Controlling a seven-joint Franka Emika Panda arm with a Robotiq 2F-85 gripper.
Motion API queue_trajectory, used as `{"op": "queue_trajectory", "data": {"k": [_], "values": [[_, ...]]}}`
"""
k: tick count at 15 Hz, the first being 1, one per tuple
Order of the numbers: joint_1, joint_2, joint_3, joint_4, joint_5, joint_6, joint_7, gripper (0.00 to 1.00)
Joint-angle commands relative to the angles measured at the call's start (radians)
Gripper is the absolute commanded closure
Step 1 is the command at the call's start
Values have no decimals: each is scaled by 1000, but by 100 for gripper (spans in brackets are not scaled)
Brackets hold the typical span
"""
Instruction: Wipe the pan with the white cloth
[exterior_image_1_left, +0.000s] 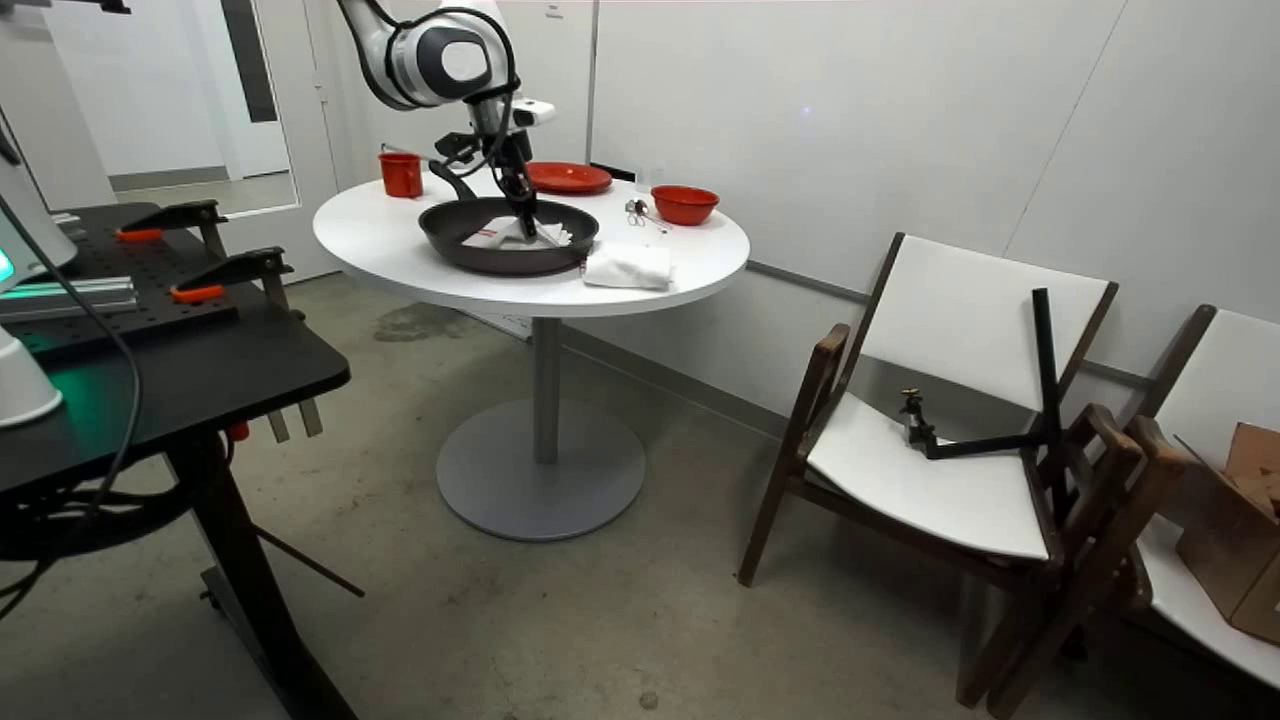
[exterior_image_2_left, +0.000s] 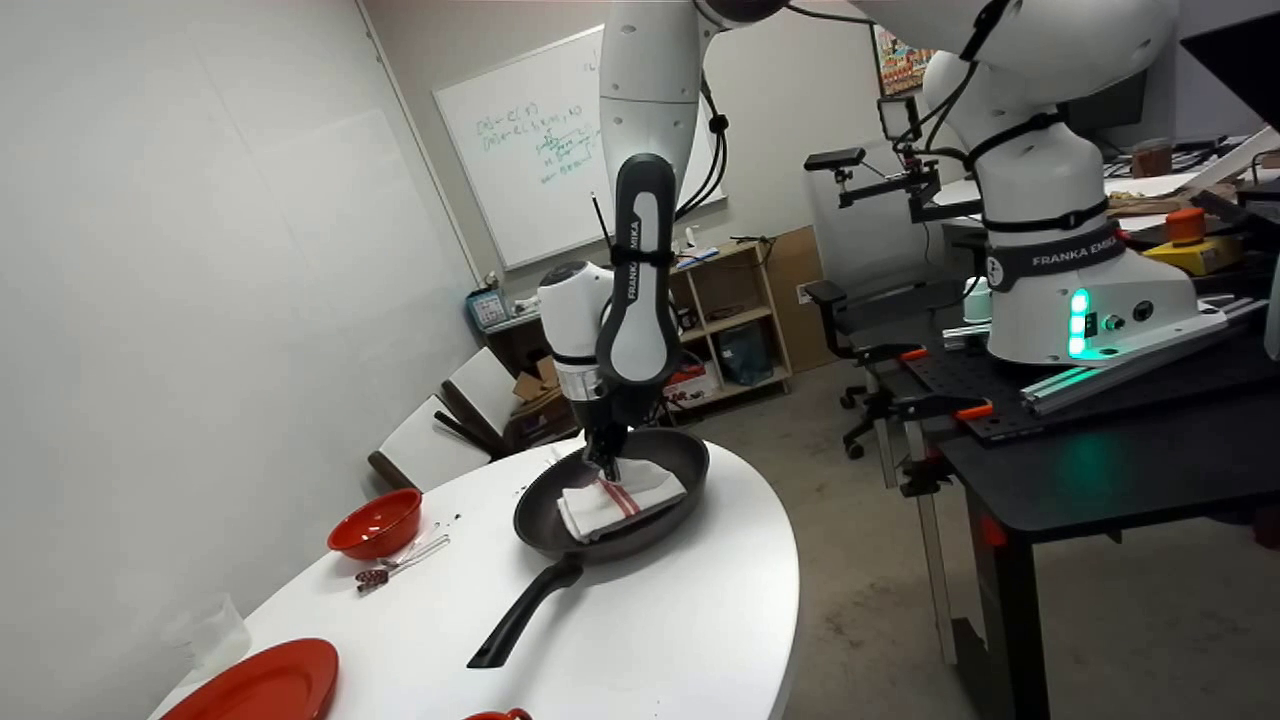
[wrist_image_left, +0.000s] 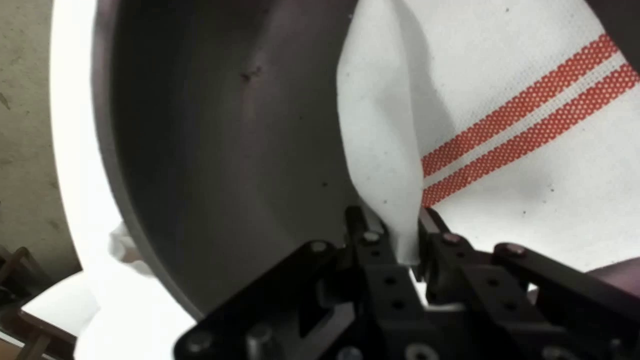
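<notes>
- Pinching a raised fold of the white cloth (wrist_image_left: 500, 100), that's the gripper (wrist_image_left: 392, 227), jaws almost together, only fabric between them, fingers angled down into the pan (wrist_image_left: 230, 150).
- Look at the cloth itself: folded, lying inside the pan, paired red stripes across it, a few dark specks on it and on the pan's floor.
- That black pan sits on a round white table (exterior_image_1_left: 375, 240), its long handle (exterior_image_2_left: 515, 618) reaching out over the tabletop.
- Right beside the rim, a folded white piece (exterior_image_1_left: 628, 266); fabric or paper, can't tell.
- Farther round the tabletop we have a red mug (exterior_image_1_left: 402, 176), a red plate (exterior_image_1_left: 568, 178), a red bowl (exterior_image_1_left: 685, 206).
- Underneath, one grey pedestal (exterior_image_1_left: 546, 390) on concrete floor (exterior_image_1_left: 680, 600).
- Out in the room: wood-framed chairs (exterior_image_1_left: 920, 490) with white seats, a cardboard box (exterior_image_1_left: 1235, 555) on one; a black bench (exterior_image_2_left: 1180, 470) bearing the arm's base (exterior_image_2_left: 1040, 310), green light glowing; at the back, a whiteboard (exterior_image_2_left: 540, 200) with green writing, near a shelf unit (exterior_image_2_left: 740, 320).
</notes>
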Motion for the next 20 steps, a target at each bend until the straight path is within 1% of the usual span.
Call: {"op": "queue_trajectory", "data": {"k": [1, 4, 7, 8, 9, 10, 11, 13, 16, 20], "values": [[61, -15, 3, -19, -19, 5, -15, 96], [82, -13, 12, -15, -29, -4, -35, 96], [72, -9, 16, -5, -27, -22, -51, 96], [63, -7, 18, 5, -26, -44, -59, 96], [40, -9, 36, 15, -24, -69, -79, 95], [42, 1, 27, 30, -27, -93, -75, 95], [31, 5, 33, 44, -32, -125, -85, 96], [-4, 15, 65, 83, -32, -198, -110, 95], [-31, 44, 94, 154, -41, -295, -112, 95], [-56, 88, 126, 240, -56, -382, -106, 95]]}}
